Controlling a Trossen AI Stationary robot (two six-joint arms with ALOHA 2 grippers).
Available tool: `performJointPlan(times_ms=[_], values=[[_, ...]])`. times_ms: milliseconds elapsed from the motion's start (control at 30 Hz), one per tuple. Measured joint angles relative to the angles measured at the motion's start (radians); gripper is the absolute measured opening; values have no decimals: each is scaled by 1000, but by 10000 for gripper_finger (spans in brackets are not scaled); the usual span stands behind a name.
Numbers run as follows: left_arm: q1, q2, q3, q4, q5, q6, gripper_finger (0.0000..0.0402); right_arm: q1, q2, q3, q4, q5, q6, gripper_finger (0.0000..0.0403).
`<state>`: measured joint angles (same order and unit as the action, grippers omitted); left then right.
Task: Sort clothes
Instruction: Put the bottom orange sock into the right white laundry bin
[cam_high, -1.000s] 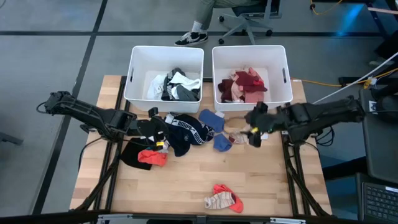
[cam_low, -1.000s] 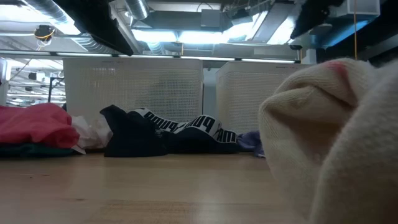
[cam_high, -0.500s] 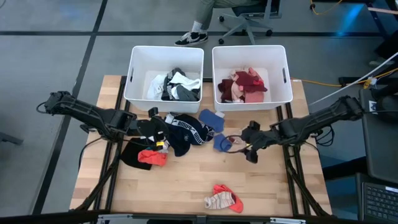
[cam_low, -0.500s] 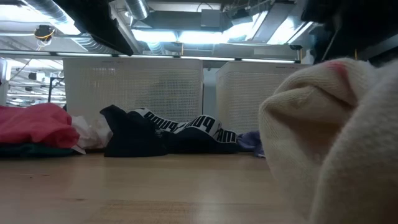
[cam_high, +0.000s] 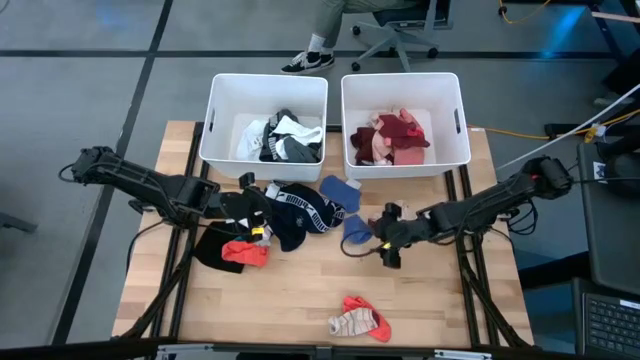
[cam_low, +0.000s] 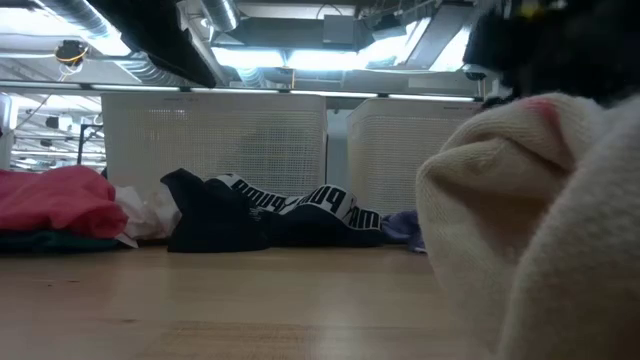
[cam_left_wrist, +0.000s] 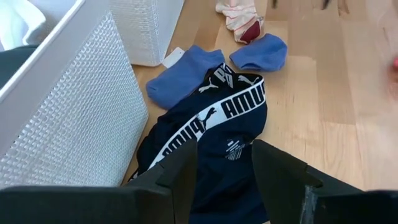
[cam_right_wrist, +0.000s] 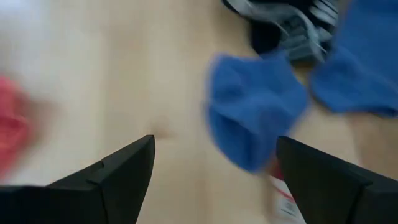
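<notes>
A navy garment with a white band (cam_high: 300, 208) lies on the table before the bins; it also shows in the left wrist view (cam_left_wrist: 217, 118). Two blue socks (cam_high: 340, 190) (cam_high: 356, 231) lie to its right. My left gripper (cam_high: 256, 216) is open over the navy garment's left end, which shows between its fingers (cam_left_wrist: 224, 180). My right gripper (cam_high: 385, 247) is open and empty just right of the nearer blue sock (cam_right_wrist: 255, 118). A red garment (cam_high: 245, 253) lies on a black one (cam_high: 213, 246). A pink and red sock (cam_high: 360, 320) lies near the front edge.
Two white bins stand at the table's far side: the left one (cam_high: 215, 120) holds black, white and grey clothes, the right one (cam_high: 455, 120) holds red, maroon and pink ones. A pink sock with a maroon end (cam_left_wrist: 239, 18) lies to the right of the blue socks. A person's shoe shows beyond the bins.
My right gripper has moved from in front of the right bin toward the table's left and near edge, down toward the nearer blue sock. The clothes lie where they were.
</notes>
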<state>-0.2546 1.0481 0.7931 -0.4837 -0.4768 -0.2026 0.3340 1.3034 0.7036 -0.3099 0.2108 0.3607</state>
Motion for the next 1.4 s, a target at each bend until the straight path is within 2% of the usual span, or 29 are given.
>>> performJointPlan(times_ms=[133, 233, 400, 500, 567, 833, 1233, 1300, 1400], values=[[0, 0, -1, -4, 0, 0, 145, -1, 43, -1, -75, 99, -1, 335], [0, 0, -1, -3, 0, 0, 145, -1, 57, -1, -60, 87, 6, 335], [0, 0, -1, -2, 0, 0, 145, 0, 75, -1, 40, -85, 12, 335], [0, 0, -1, -2, 0, 0, 145, 2, 99, -1, 156, -205, 56, 335], [0, 0, -1, -3, 0, 0, 145, 22, 126, -1, 233, -246, 77, 335], [0, 0, -2, -2, 0, 3, 145, 126, 264, 7, 475, -236, 109, 335], [0, 0, -2, -6, 0, -19, 145, 220, 474, 163, 490, -224, 166, 333], [0, 0, -2, -6, 0, -16, 145, 219, 498, 172, 487, -212, 171, 323], [0, 0, -2, -6, 0, -3, 145, 203, 523, 182, 487, -232, 212, 285]])
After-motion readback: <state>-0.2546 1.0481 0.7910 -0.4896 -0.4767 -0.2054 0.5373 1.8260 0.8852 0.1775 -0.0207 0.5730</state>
